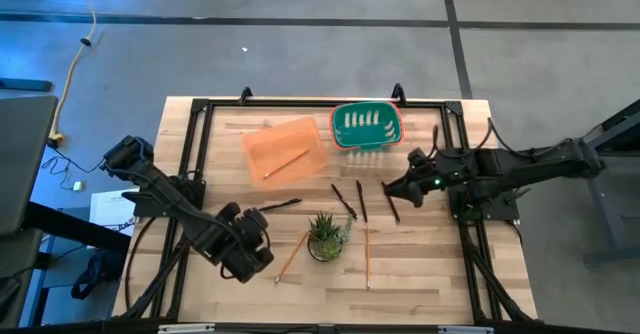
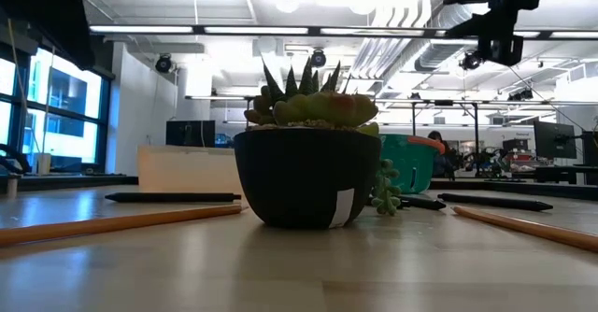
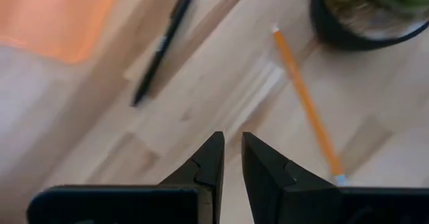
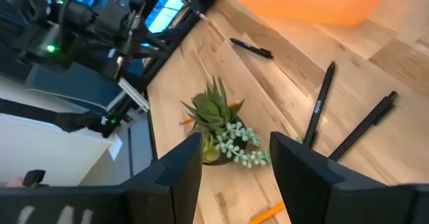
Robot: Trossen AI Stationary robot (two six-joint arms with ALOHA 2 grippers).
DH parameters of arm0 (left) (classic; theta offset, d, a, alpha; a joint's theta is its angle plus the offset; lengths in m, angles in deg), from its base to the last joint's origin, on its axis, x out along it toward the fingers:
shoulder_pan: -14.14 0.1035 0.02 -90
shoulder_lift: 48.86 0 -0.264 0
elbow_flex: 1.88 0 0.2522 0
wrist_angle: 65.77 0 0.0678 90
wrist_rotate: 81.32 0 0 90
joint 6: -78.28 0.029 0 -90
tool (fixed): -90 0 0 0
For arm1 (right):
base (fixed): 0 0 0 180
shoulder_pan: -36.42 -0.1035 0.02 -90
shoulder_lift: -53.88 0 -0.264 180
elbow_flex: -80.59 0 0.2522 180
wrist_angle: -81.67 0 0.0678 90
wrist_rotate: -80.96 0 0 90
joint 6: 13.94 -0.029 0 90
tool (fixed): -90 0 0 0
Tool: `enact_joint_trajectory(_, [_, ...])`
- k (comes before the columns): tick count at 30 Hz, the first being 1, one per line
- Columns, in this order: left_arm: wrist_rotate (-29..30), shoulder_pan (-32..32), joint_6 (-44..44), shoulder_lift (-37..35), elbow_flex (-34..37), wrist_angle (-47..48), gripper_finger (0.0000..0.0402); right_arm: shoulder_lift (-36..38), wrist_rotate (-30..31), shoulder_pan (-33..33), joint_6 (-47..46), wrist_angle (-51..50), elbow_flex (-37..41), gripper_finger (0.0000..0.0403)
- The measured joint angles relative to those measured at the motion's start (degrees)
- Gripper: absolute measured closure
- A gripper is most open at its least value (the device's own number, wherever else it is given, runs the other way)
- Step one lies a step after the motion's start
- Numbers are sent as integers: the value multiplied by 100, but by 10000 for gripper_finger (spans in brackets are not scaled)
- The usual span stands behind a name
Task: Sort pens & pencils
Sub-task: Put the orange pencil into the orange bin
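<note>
Several dark pens lie flat on the table: one [image 1: 278, 206] left of the plant, two [image 1: 343, 200] [image 1: 361, 200] side by side in the middle, and one [image 1: 392, 202] under my right gripper. One orange-tan pencil [image 1: 285, 162] lies in the orange tray [image 1: 300, 134]. Two more pencils [image 1: 292, 254] [image 1: 367, 257] lie on the table beside the plant. My right gripper [image 1: 397, 188] [image 4: 236, 138] hangs open above the rightmost pen, clear of it. My left gripper [image 1: 264, 242] [image 3: 231, 138] is slightly open and empty, hovering left of the near pencil [image 3: 305, 100].
A succulent in a dark pot [image 1: 325, 236] [image 2: 304, 177] stands between the two loose pencils, close to both grippers. A green basket [image 1: 365, 124] sits at the far edge beside the orange tray. A black frame [image 1: 200, 154] runs around the wooden tabletop.
</note>
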Motion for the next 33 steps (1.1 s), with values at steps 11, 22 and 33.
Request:
enact_joint_trajectory(11, [-994,476,-1151,0,22,-521,360,-491,-176,1,213,315,0,238])
enact_joint_trajectory(22, [-1623,860,-1616,80,22,-1118,360,-489,-770,1,684,298,0,238])
enact_joint_trajectory(33, [-1954,844,-1908,569,24,-1925,360,-478,-1051,1,1010,268,0,238])
